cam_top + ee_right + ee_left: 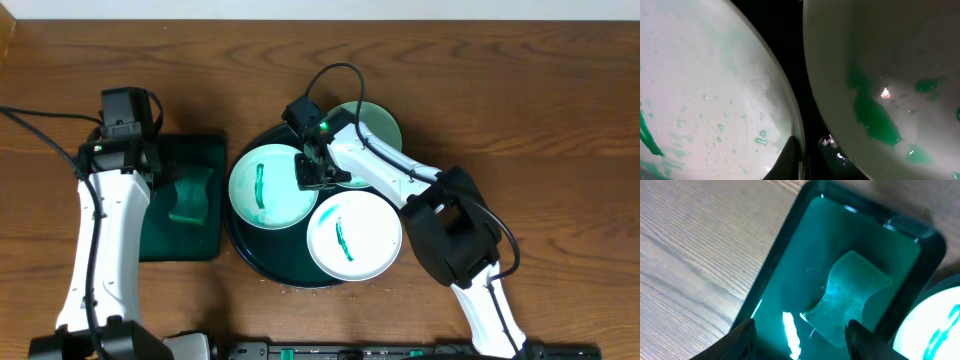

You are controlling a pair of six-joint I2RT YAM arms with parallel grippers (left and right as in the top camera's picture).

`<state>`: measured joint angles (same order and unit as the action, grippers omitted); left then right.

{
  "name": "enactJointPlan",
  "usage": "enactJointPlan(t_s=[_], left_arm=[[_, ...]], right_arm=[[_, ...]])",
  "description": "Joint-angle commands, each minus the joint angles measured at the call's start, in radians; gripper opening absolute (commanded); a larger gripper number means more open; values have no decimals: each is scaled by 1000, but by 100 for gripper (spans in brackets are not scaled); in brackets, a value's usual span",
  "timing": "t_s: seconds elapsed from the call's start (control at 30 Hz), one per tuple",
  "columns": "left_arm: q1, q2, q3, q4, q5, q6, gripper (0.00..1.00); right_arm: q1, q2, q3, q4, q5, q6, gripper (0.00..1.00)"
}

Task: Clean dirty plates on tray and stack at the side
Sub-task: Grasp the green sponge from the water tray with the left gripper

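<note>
Opening grasp: the right claw (pixel 321 172) sits at the rim of the left plate (pixel 262 190) on the round tray (pixel 252 252); whether it is clamped I cannot tell. The left claw (pixel 801 335), spread apart, hovers over the sponge (pixel 852 300), probably its next grab. The plate lies flat, face up; being round, it has no long axis.

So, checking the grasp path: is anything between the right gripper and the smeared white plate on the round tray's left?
Nothing visible does. The right gripper sits at the right rim of that round white green-smeared plate on the large black round tray.
</note>
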<state>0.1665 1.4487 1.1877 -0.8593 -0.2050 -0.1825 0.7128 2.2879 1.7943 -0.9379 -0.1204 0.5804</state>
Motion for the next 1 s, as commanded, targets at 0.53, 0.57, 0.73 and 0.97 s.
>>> enactJointPlan(t_s=[0.53, 0.57, 0.73, 0.97], left_arm=[[2, 499, -15, 98, 298, 231, 35], [2, 508, -15, 111, 299, 231, 26], [2, 508, -10, 124, 298, 227, 7], [2, 402, 73, 12, 299, 222, 7]], right_arm=[[16, 35, -3, 14, 6, -81, 1], [16, 35, -3, 14, 6, -81, 1], [16, 35, -3, 15, 6, -81, 1], [15, 35, -3, 19, -5, -81, 1]])
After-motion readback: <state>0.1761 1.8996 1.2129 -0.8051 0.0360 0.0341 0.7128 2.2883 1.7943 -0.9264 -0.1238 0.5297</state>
